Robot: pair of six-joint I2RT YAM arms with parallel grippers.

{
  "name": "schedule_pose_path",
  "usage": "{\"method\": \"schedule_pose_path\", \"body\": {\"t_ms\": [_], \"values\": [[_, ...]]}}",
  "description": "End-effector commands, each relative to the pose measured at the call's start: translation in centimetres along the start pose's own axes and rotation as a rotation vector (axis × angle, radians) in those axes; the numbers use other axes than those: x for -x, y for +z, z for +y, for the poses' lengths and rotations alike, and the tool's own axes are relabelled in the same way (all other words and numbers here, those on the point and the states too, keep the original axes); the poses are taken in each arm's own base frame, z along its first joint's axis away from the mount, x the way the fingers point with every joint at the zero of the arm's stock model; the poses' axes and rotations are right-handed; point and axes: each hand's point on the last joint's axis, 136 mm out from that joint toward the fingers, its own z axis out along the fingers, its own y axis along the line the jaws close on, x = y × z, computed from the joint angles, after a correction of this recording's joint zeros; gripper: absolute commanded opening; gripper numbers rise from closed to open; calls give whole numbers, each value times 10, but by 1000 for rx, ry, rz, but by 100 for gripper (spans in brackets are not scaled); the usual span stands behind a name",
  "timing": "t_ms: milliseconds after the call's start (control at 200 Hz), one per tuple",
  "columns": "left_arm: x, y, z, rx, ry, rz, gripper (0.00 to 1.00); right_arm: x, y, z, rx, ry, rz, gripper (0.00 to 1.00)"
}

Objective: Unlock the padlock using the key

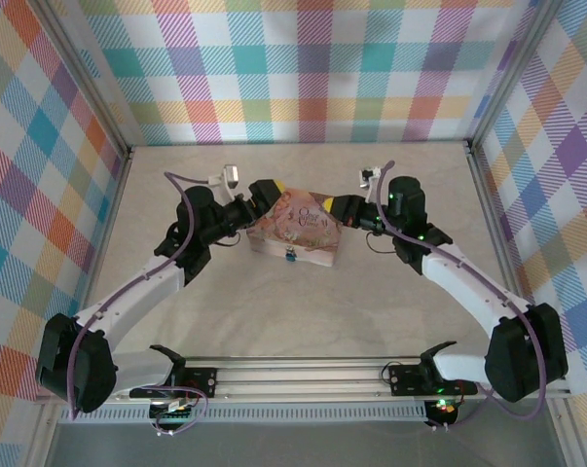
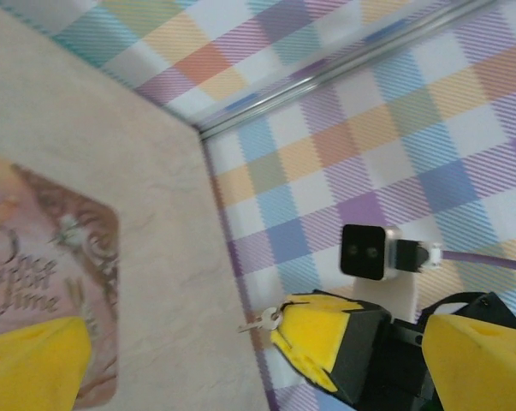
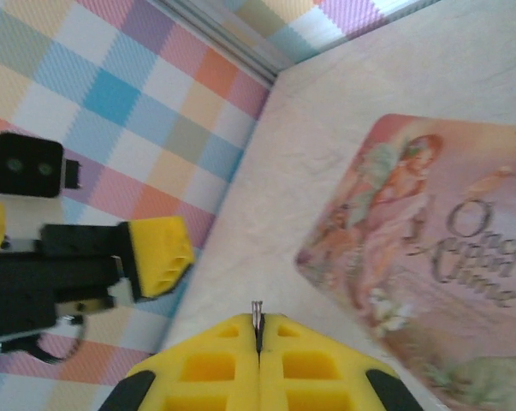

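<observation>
My right gripper (image 3: 258, 332) is pinched on the key (image 3: 258, 313), its tip poking forward, ready for the handover. The left gripper (image 1: 271, 195) hangs spread over the tin (image 1: 308, 229), I'd guess to take the key.

The tin (image 1: 295, 233) lies on the worktop (image 1: 274, 311) midway between its left and right edges, somewhat nearer the far edge than the near one. The padlock (image 1: 289, 255) sits against the middle of the tin's near side wall. The left gripper (image 1: 267, 195) is at the tin's far left corner, with one finger (image 2: 31, 360) over the lid there. The right gripper (image 1: 328, 206) is at the tin's far right corner, opposite the left one. The key (image 3: 258, 317) sits between the right gripper's fingertips, its tip toward the left gripper. The rail (image 1: 303, 375) runs along the near edge, well apart from the tin.
</observation>
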Motion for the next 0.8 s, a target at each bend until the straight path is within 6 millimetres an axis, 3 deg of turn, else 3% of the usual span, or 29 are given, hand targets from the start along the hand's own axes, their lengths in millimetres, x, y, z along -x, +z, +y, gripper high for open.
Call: {"method": "schedule_pose_path", "body": {"t_ms": [0, 325, 795], "values": [[12, 5, -42, -190, 81, -84, 100, 23, -3, 56, 165, 102, -34, 0], [-4, 33, -68, -327, 107, -43, 100, 9, 18, 90, 236, 202, 78, 0], [-29, 36, -80, -360, 89, 27, 91, 10, 33, 68, 159, 253, 59, 0]]}}
